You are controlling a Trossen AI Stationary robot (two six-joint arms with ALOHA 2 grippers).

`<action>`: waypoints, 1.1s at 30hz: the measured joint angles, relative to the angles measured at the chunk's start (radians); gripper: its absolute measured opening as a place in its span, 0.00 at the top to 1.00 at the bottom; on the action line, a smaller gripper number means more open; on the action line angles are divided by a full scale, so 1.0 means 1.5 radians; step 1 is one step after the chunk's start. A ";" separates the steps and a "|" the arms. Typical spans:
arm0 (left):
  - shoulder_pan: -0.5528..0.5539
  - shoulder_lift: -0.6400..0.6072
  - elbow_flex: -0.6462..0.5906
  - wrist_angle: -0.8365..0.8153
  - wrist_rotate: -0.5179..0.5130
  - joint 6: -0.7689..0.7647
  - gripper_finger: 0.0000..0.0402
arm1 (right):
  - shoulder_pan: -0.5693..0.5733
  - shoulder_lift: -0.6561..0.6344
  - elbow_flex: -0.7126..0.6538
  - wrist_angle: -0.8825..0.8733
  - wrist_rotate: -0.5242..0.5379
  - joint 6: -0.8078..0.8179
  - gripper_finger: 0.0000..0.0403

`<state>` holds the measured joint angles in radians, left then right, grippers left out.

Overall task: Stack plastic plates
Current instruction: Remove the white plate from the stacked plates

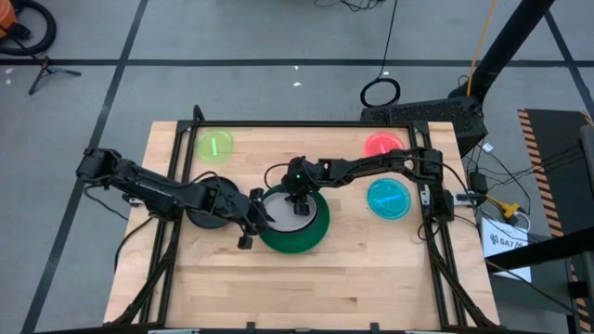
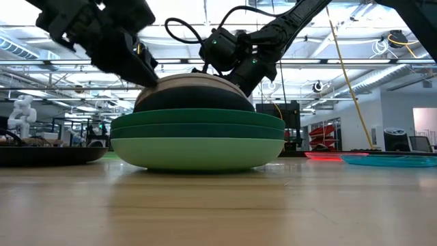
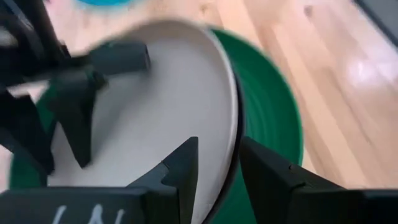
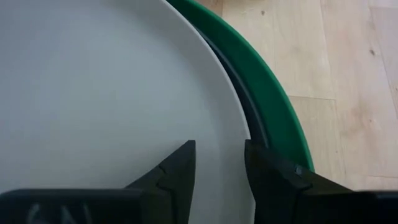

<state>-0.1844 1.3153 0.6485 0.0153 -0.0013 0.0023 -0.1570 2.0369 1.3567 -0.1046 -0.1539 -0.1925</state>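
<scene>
A stack [image 1: 306,239] stands mid-table: mint plate [image 2: 198,152] at the bottom, two dark green plates [image 2: 198,123], a black plate [image 2: 194,100], and the white plate [image 1: 290,211] on top. My left gripper [image 1: 258,211] [image 3: 217,168] is at the white plate's left rim, part open around it. My right gripper [image 1: 299,199] [image 4: 217,168] is open and points down at the white plate's far rim. A dark grey plate [image 1: 206,215] lies under my left arm. The lime [image 1: 215,146], red [image 1: 380,144] and cyan [image 1: 388,199] plates lie flat on the table. My left gripper straddles the white plate's left rim [image 3: 234,134], with one finger [image 3: 180,171] over the plate's upper face and the other [image 3: 267,177] outside the rim. It comes slanting down from the table's left. The plate lies on the stack. Whether my right gripper's fingertips touch the white plate cannot be told.
The wooden table [image 1: 306,288] has bare room along its near half. The cyan plate is close to the right arm's base, and the lime and red plates sit near the far corners. A black frame [image 1: 306,122] edges the table.
</scene>
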 joint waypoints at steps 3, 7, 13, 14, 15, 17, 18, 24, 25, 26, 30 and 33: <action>0.004 0.026 0.000 0.008 0.017 -0.013 0.69 | 0.000 0.000 0.000 0.004 0.000 0.000 0.67; 0.019 0.041 -0.001 0.022 0.068 -0.017 0.69 | 0.000 0.000 -0.001 0.007 -0.001 0.000 0.67; 0.022 0.042 -0.001 0.025 0.071 -0.009 0.74 | 0.000 0.000 -0.001 0.009 -0.002 0.000 0.67; 0.022 0.042 -0.001 0.025 0.071 -0.009 0.77 | 0.000 0.000 -0.001 0.009 -0.002 0.000 0.67; 0.022 0.042 -0.001 0.023 0.072 -0.009 0.81 | 0.000 0.001 -0.001 0.009 -0.002 0.000 0.67; 0.022 0.042 -0.001 0.019 0.076 -0.009 0.90 | 0.000 0.001 -0.001 0.010 -0.002 0.000 0.67; 0.022 0.042 -0.001 0.017 0.076 -0.009 0.95 | 0.000 0.001 -0.001 0.010 -0.002 0.000 0.67; 0.022 0.041 -0.001 0.021 0.075 -0.010 0.99 | 0.001 0.001 -0.001 0.010 -0.002 0.008 0.67; 0.022 0.040 -0.001 0.021 0.074 -0.008 0.99 | 0.001 0.001 -0.001 0.010 -0.002 0.012 0.67; 0.022 0.039 -0.001 0.022 0.072 -0.007 0.99 | 0.001 0.001 -0.001 0.010 -0.002 0.017 0.67; 0.022 0.032 -0.001 0.020 0.065 -0.005 0.99 | 0.001 -0.007 -0.001 0.005 -0.003 0.031 0.67; 0.021 0.017 0.000 0.021 0.051 -0.001 0.99 | 0.002 -0.023 -0.001 0.004 -0.003 0.033 0.67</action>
<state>-0.1526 1.3409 0.6487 0.0467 0.0747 0.0006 -0.1547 2.0029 1.3556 -0.0988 -0.1585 -0.1429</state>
